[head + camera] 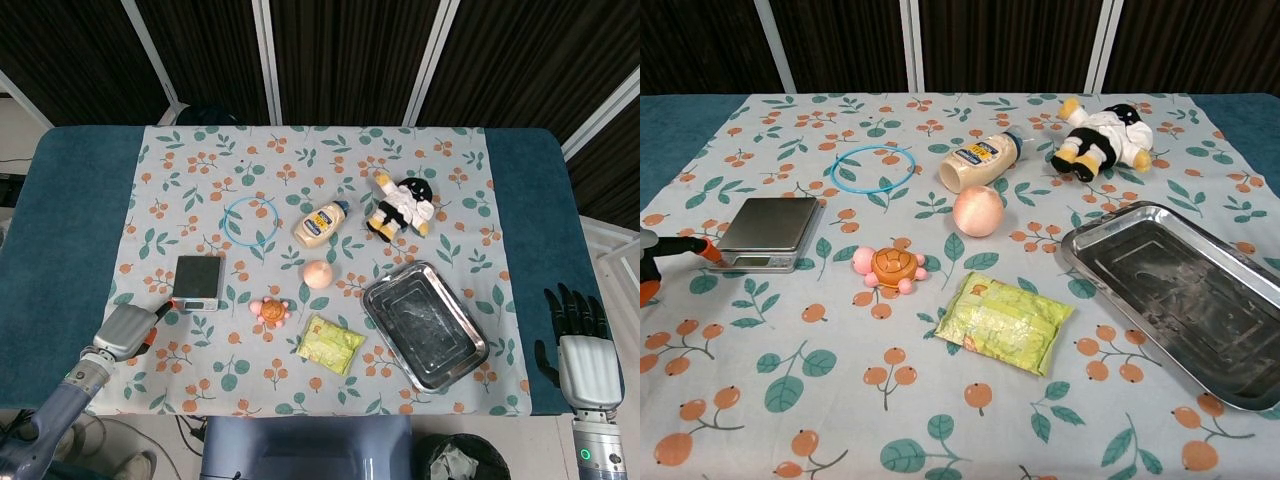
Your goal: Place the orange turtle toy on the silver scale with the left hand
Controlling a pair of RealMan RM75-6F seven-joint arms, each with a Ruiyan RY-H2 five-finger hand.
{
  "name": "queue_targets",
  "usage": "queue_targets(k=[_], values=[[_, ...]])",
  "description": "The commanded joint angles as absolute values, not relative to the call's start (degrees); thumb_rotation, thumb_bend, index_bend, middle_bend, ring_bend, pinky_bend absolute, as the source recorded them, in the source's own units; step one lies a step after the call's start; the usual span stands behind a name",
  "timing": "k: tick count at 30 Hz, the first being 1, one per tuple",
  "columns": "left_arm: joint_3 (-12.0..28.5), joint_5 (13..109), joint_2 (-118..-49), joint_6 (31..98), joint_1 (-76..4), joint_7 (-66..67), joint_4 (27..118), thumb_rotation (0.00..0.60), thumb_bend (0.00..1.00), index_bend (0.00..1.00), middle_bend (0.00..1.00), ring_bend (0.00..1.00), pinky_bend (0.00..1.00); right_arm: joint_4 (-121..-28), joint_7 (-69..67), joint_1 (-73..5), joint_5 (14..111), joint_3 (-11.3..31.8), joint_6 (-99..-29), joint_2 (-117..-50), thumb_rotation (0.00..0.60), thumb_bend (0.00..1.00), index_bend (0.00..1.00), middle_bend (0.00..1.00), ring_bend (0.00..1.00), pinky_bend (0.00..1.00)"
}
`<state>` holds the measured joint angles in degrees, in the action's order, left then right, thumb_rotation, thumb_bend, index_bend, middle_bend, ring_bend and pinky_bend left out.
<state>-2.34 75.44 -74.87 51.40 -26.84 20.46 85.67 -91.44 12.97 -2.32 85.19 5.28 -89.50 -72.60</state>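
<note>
The orange turtle toy (270, 311) (892, 268), with pink legs, sits on the floral cloth just right of the silver scale (197, 280) (768, 230). My left hand (128, 330) rests at the table's front left, below and left of the scale. It holds nothing, and an orange-tipped finger points at the scale's near corner. In the chest view the left hand (662, 255) shows only at the left edge. My right hand (578, 345) stays off the table's front right corner with fingers spread and empty.
A peach-coloured ball (318, 274), a mayonnaise bottle (320, 223), a blue ring (250, 220) and a plush toy (403, 207) lie beyond the turtle. A yellow-green packet (331, 344) and a metal tray (424, 324) lie to its right.
</note>
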Motion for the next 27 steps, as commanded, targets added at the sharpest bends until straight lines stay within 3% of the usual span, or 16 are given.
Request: queue_targets(k=[1, 27], values=[[-2.4, 75.3, -74.9, 51.4, -26.9, 20.7, 85.7, 0.6, 0.65, 0.16, 0.75, 0.66, 0.65, -91.4, 13.0, -2.3, 85.2, 5.3, -89.5, -72.6, 0.6, 0.53, 0.0, 0.0, 0.01, 0.0], [-3.0, 73.5, -75.1, 51.3, -27.2, 22.0, 85.2, 0.6, 0.65, 0.16, 0.75, 0.66, 0.65, -91.4, 13.0, -2.4, 85.3, 5.3, -89.5, -72.7, 0.6, 0.53, 0.0, 0.0, 0.01, 0.0]])
